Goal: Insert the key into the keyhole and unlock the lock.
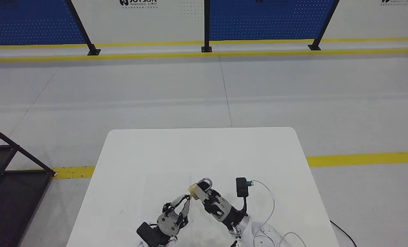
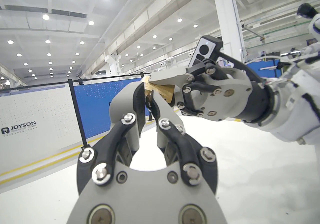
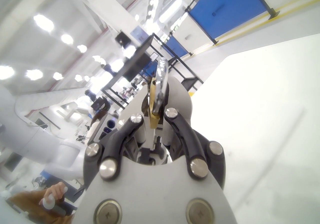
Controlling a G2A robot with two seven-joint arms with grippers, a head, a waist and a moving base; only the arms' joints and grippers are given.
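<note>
In the lower middle of the top view, the two arms met over the white worktop (image 1: 159,157). The right end effector (image 3: 160,100) was pressed onto the brass padlock (image 3: 153,116), a pad on each flat face. The steel shackle (image 3: 162,75) stuck out past its fingertips. The left end effector (image 2: 147,96) was pinched on a small dark piece that I took to be the key (image 2: 149,105). At the centre of the left wrist view, that piece sat right against the padlock body. The keyhole was hidden behind the pads, so I could not tell whether the blade had entered.

The main risk, as I judged it, was misalignment. If the key met the slot at a slight angle, a push would jam it against the brass instead of sliding in. The key was held by only a thin sliver, so it could swivel between the pads or slip out and fall to the worktop. The padlock was gripped on smooth faces, so it could pivot or slide under the same push. Turning posed its own danger: the twist could rotate the whole padlock in the right grip instead of the cylinder. The two sets of fingertips were also nearly touching, so a small correction could knock one against the other and loosen either hold.
</note>
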